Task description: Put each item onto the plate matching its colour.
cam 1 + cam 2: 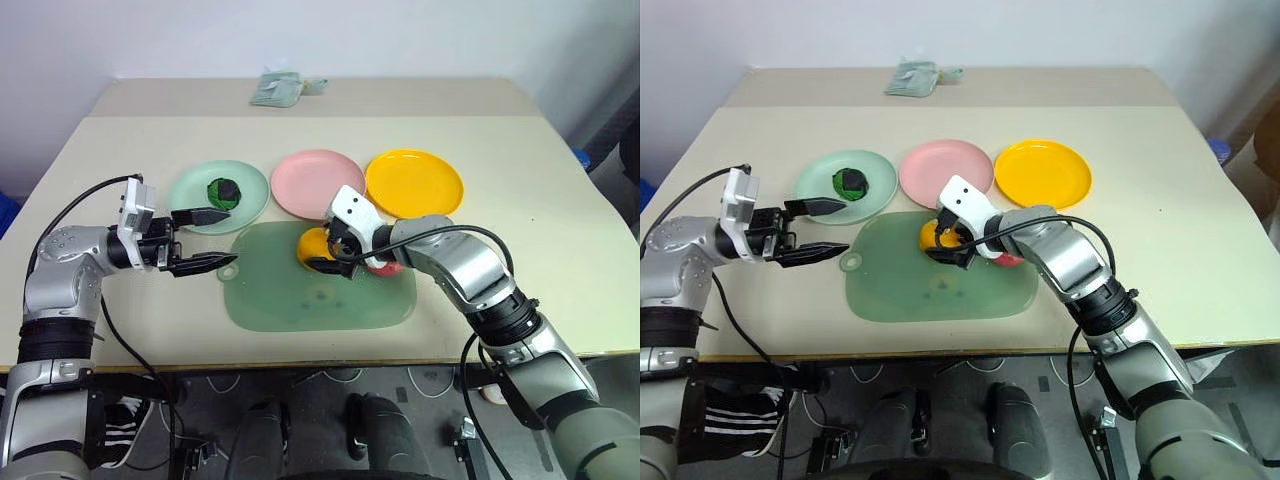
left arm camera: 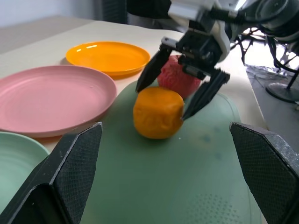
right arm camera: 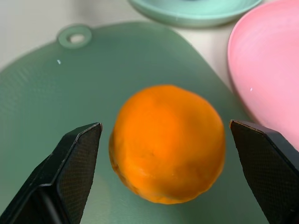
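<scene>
Green mat (image 1: 320, 295), round orange fruit (image 3: 167, 142) upright

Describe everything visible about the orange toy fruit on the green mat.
The orange-yellow round toy fruit looks like matte plastic or foam, slightly lumpy and blunt-sided rather than a perfect ball, with faint dimples on its skin. It sits on the flat green rounded-rectangle cutting mat, near the edge facing the plates, with the pink-red toy apple to its right. The right tool is open, one black finger on either side of the fruit; whether they touch it is unclear. The fruit is not yet on the yellow-orange round plastic plate.
</scene>
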`<state>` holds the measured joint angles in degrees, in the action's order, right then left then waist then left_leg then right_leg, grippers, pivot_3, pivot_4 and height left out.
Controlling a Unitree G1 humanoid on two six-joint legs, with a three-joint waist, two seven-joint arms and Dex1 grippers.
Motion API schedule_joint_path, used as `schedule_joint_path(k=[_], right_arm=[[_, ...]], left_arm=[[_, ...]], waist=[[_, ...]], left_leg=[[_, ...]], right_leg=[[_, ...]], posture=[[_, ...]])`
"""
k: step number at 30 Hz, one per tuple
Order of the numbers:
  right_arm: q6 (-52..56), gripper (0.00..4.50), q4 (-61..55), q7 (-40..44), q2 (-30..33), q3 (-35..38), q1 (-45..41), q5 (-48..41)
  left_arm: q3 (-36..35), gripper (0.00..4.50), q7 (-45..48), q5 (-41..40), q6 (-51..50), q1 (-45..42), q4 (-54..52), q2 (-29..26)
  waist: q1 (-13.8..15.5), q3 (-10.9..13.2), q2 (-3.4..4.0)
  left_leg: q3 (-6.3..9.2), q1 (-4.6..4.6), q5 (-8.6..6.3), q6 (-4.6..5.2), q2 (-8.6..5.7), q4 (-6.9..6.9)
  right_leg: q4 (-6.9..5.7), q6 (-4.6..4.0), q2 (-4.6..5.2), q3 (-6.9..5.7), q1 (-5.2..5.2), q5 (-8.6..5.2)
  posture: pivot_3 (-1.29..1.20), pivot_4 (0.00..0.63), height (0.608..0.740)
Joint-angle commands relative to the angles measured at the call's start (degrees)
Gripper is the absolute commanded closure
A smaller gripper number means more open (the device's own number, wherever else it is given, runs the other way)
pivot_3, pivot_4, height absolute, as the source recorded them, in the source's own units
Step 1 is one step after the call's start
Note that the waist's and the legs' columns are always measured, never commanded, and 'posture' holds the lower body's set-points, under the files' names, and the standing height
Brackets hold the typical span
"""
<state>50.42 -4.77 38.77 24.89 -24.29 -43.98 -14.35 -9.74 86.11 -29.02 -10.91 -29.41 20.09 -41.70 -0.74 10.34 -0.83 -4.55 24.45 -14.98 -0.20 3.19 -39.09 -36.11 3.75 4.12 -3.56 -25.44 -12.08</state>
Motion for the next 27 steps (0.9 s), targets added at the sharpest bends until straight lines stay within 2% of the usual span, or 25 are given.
schedule_joint_path(k=[1,3,6,12,15,20,27], right_arm=[[-1.54,0.54,-0.37,1.47,-0.48,-0.3,-1.03,1.22],[-1.97,1.22,-0.31,1.68,-0.53,-0.34,-0.95,1.98],[-1.66,1.22,-0.39,0.99,-1.59,2.24,-1.59,1.74],[-0.3,1.22,0.57,-1.97,-4.68,13.2,-4.66,-2.24],[-4.77,1.22,8.13,-7.98,-4.29,18.17,-7.33,0.94],[-13.7,1.22,21.39,-14.58,-0.49,21.28,-10.16,7.06],[-22.29,1.22,35.71,-16.49,0.8,23.38,-11.25,9.58]], left_arm=[[-1.1,0.0,-0.38,-1.17,0.52,-0.19,-1.7,0.01],[-1.04,0.0,-0.66,-1.16,0.48,-0.43,-1.8,0.22],[-1.04,0.0,-0.91,-1.12,0.51,-0.83,-1.67,0.49],[-1.53,0.0,-3.96,-0.78,0.7,-2.82,0.26,1.97],[-2.1,0.0,-6.69,-0.56,2.42,-4.24,1.49,3.78],[-1.67,0.0,-9.5,0.09,2.97,-4.84,1.92,5.37],[-1.02,0.0,-10.95,0.82,3.75,-5.22,2.63,6.31]], waist=[[0.0,0.0,0.0],[0.0,0.0,0.0],[-0.03,0.0,0.0],[0.12,0.01,0.01],[0.2,0.0,0.01],[0.04,0.01,0.01],[-0.59,0.04,0.07]], left_leg=[[0.0,0.0,0.0,0.0,0.0,0.0],[0.0,0.0,0.0,0.0,0.0,0.0],[0.0,0.0,0.0,0.0,0.0,0.0],[0.0,0.0,0.0,0.0,0.0,0.0],[0.0,0.0,0.0,0.0,-0.02,-0.01],[-0.03,0.01,0.0,0.0,-0.1,0.06],[-0.04,-0.02,0.0,0.0,-0.07,0.16]], right_leg=[[0.0,0.0,0.0,0.0,0.0,0.0],[0.0,0.01,0.0,0.0,0.0,0.0],[0.0,0.02,0.0,0.0,0.0,0.01],[-0.01,0.06,0.0,0.0,0.0,0.03],[0.0,0.06,0.0,0.0,0.02,0.03],[0.04,0.07,0.05,0.01,0.02,0.04],[0.0,0.08,0.01,0.04,-0.04,0.04]], posture=[[0.0,0.15,0.74],[0.0,0.15,0.74],[0.0,0.15,0.74],[0.0,0.15,0.74],[0.0,0.15,0.74],[0.0,0.15,0.74],[0.0,0.15,0.74]])
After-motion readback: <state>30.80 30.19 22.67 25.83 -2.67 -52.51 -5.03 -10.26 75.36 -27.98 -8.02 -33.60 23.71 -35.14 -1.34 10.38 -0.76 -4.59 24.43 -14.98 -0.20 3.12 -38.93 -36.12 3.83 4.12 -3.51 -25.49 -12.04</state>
